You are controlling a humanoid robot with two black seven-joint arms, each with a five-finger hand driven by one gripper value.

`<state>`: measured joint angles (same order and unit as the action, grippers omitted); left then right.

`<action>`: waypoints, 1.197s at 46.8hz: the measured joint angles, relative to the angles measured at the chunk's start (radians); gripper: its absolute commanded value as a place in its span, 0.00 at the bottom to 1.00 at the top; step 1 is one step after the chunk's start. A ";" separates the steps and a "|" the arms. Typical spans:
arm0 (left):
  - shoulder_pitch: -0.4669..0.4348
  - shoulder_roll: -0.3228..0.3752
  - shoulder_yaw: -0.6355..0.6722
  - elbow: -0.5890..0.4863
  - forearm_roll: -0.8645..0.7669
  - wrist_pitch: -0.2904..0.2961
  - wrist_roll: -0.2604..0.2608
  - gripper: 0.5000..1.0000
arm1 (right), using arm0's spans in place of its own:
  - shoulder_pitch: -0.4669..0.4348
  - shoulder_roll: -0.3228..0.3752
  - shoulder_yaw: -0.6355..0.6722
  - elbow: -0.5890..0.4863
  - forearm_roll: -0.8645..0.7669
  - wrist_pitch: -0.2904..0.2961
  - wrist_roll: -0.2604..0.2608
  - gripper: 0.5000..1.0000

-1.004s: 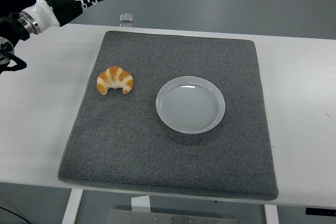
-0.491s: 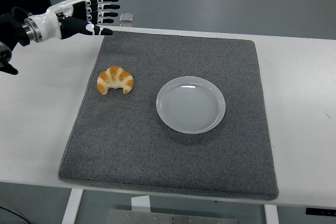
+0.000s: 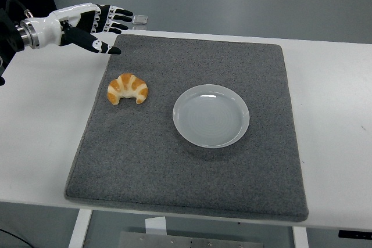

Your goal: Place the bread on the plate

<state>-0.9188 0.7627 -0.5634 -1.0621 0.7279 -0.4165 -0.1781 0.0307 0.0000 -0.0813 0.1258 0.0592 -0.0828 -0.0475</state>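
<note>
Left hand (image 3: 96, 24) was open, fingers (image 3: 119, 14) spread and stretched forward, thumb (image 3: 99, 45) angled down and apart from the rest. It held nothing and touched nothing. Palm faced roughly down and inward. The hand sat in the air over the far left corner of the mat (image 3: 192, 190), above and behind the bread (image 3: 127, 89), well apart from it. The arm came in from the left edge, white forearm cuff and metal wrist ring showing, running nearly level toward the right. Fingertips pointed right, toward a small clear object (image 3: 139, 20) at the table's far edge; contact there could not be told.

Right hand was out of view.

Bread, a croissant, lay on the mat's left part, curved ends pointing down toward the near edge, not on the plate (image 3: 211, 115). Plate was white, round, empty, near the mat's middle, to the right of the bread with a gap of mat between them. Mat was grey, lying on the white table (image 3: 40, 143).
</note>
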 measured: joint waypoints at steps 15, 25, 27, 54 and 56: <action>0.078 0.005 0.030 -0.105 0.143 0.200 0.000 0.83 | 0.000 0.000 0.000 0.000 0.000 0.000 0.000 0.91; 0.080 -0.001 0.082 -0.105 0.224 0.247 0.000 0.83 | 0.000 0.000 0.000 0.000 0.000 0.000 0.000 0.90; 0.081 -0.003 0.087 -0.106 0.240 0.267 0.000 0.83 | 0.000 0.000 0.000 0.000 0.000 0.000 0.000 0.90; 0.091 -0.040 0.213 -0.109 0.387 0.436 -0.073 0.89 | 0.000 0.000 0.000 0.000 0.001 0.000 0.000 0.90; 0.095 -0.048 0.213 -0.107 0.400 0.447 -0.073 0.89 | 0.000 0.000 0.000 0.000 0.001 0.000 0.000 0.90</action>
<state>-0.8235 0.7152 -0.3500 -1.1686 1.1283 0.0300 -0.2510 0.0307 0.0000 -0.0813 0.1258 0.0597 -0.0828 -0.0475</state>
